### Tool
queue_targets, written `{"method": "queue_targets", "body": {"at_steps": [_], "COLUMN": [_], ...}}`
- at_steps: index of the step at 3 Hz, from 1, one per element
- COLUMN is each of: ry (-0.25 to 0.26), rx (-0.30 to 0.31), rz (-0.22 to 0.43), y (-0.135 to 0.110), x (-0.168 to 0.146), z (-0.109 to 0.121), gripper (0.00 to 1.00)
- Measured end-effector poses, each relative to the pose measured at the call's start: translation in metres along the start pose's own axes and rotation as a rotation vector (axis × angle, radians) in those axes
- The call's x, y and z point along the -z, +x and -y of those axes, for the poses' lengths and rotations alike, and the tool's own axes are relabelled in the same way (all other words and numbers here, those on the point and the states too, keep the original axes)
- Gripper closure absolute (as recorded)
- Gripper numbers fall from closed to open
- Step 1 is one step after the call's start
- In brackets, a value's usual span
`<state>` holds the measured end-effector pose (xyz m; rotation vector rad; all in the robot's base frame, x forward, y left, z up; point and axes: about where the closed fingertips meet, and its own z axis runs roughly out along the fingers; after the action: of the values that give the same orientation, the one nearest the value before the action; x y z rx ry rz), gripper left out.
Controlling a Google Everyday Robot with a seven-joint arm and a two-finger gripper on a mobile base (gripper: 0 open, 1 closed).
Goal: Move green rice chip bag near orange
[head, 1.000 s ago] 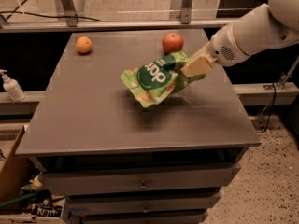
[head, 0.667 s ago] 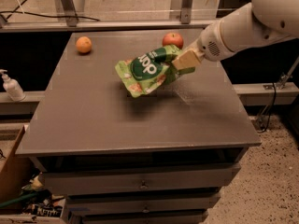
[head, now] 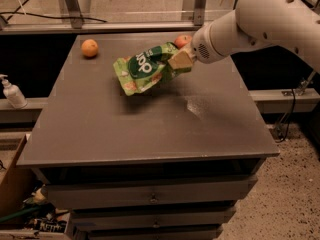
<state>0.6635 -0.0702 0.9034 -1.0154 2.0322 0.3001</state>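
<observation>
End effector [head: 177,61] tight on chip bag [head: 139,73]

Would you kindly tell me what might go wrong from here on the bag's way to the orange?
The gripper pinches the bag only at its right end, so the pouch may slip or swing. The orange lies near the table's far left corner; the bag's leading end might knock it off. The apple sits right behind the gripper and might get bumped.

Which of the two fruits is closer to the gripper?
The red apple, directly behind the gripper holding the green rice chip bag; the orange sits far left.
</observation>
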Motion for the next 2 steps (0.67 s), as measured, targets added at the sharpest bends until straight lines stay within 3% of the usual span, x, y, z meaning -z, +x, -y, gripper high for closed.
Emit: {"method": "queue_targets", "body": {"at_steps": [2], "ry": [0.030], "rx": [-0.004], "rz": [0.047], "y": [-0.031], "x": [-0.040], "z": [-0.001], "gripper": [1.00]}}
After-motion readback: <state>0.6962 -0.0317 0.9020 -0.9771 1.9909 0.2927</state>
